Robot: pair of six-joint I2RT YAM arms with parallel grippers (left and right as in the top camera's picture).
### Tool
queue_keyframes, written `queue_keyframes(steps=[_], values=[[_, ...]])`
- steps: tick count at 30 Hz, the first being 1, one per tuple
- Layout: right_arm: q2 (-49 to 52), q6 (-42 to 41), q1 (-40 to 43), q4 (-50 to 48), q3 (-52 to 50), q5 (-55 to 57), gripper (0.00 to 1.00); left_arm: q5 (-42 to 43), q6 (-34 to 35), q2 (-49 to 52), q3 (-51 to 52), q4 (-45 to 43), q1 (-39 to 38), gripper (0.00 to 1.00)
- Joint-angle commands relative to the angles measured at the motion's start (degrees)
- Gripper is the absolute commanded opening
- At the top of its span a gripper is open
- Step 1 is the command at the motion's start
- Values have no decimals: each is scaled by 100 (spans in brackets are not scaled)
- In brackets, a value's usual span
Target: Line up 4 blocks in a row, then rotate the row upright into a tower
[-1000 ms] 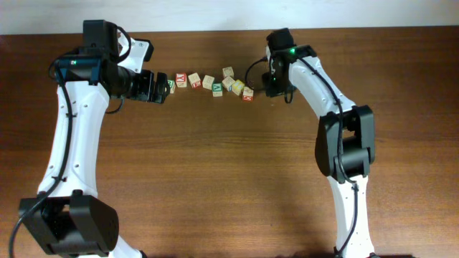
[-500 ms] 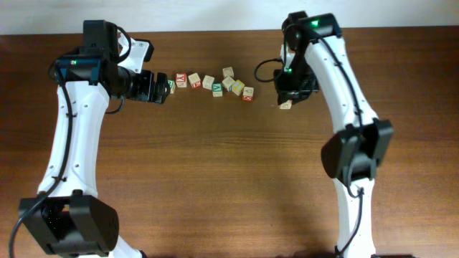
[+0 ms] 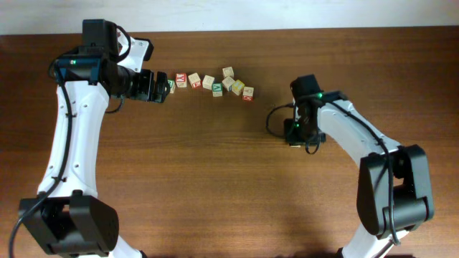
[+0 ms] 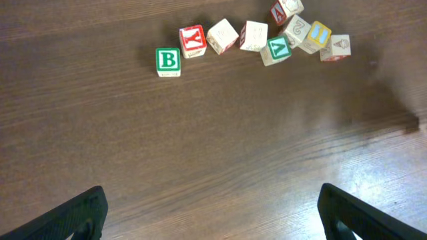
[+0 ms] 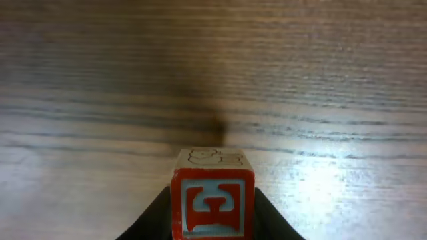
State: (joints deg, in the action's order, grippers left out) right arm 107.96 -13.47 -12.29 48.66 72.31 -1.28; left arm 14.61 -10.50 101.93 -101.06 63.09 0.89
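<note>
Now, your right end effector [image 5: 212, 223] pinches the red-faced alphabet block [image 5: 213, 200]; release before it sits flat on the surface [image 5: 313, 93] beneath, and it could tumble.

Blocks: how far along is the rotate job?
Done: nothing I can confirm; the faces don't show which were turned. In hand: right gripper is shut on a red block, apart from the row. Left: the row lies ungripped; left gripper is open near its end.
</note>
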Motion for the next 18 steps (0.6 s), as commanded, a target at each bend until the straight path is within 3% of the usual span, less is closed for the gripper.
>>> queue_keyframes(steps=[1, 3, 11, 13, 15, 18], values=[[63, -55, 195, -66, -81, 160, 27, 66, -55, 39, -79, -2, 2, 99], [166, -44, 192, -101, -87, 201, 28, 66, -55, 39, -79, -2, 2, 99], [203, -37, 192, 55, -39, 195, 49, 66, -55, 39, -79, -2, 2, 99], [203, -15, 192, 544, 468, 197, 53, 66, -55, 39, -79, -2, 2, 99], [203, -13, 179, 1309, 1757, -81, 59, 66, -55, 39, -76, -2, 2, 99], [203, -278, 175, 1209, 2677, -916, 60, 66, -55, 39, -79, -2, 2, 99]])
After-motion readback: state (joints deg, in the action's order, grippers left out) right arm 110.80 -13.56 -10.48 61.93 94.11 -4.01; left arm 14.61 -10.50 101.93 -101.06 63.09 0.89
